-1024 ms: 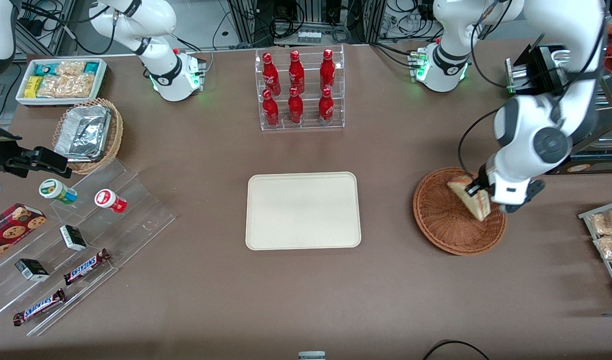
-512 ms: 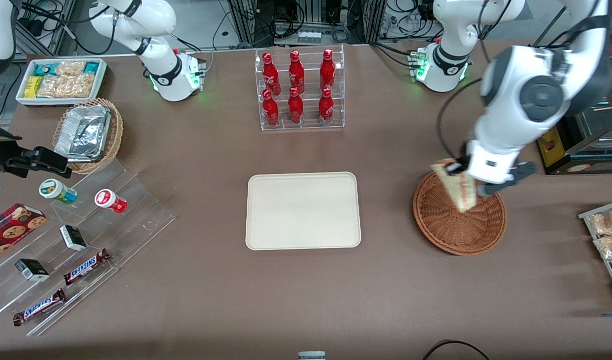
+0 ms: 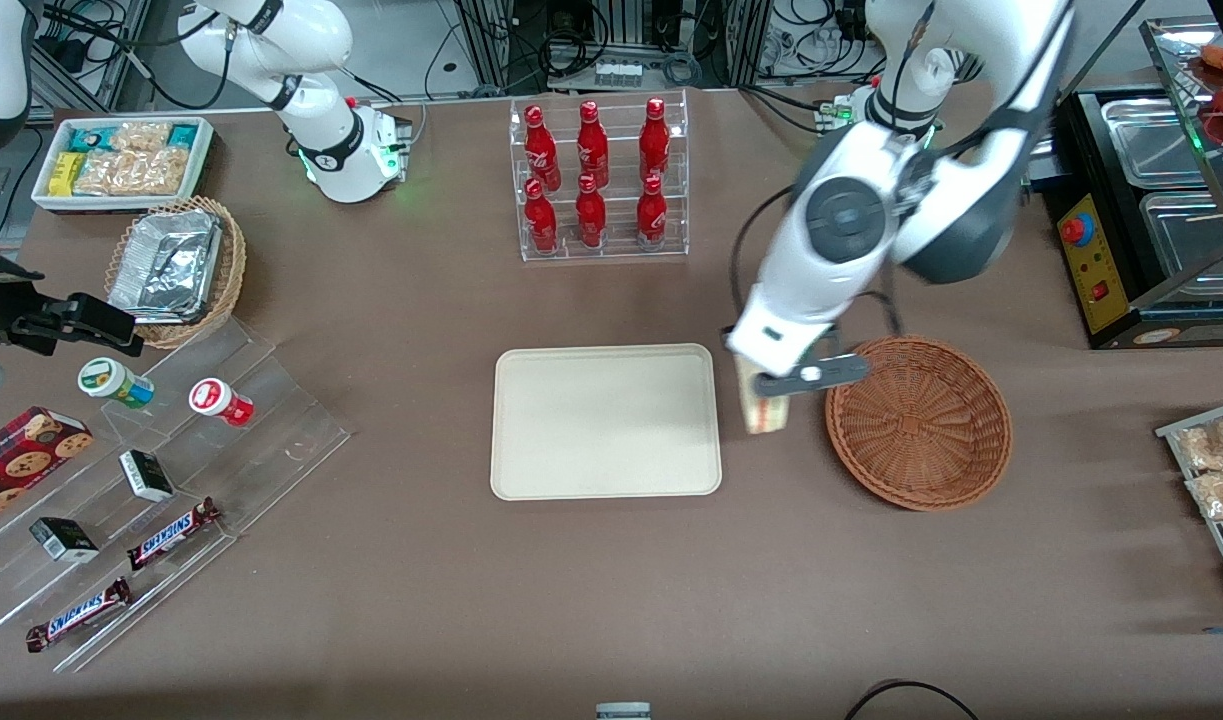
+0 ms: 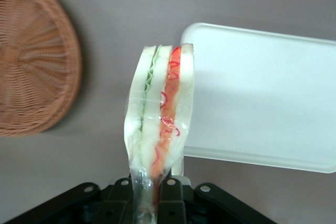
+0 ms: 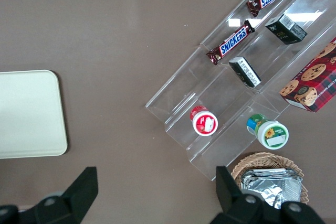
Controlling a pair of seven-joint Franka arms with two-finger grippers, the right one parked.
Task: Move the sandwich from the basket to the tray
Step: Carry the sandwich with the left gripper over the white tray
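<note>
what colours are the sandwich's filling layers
Red and light green between white bread on the sandwich, clearest in the left wrist view.

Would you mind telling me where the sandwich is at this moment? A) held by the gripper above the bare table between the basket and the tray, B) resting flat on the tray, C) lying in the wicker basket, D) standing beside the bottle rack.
A: the gripper is shut on the sandwich, which hangs over the table between the basket and the tray, at the tray's edge.
</note>
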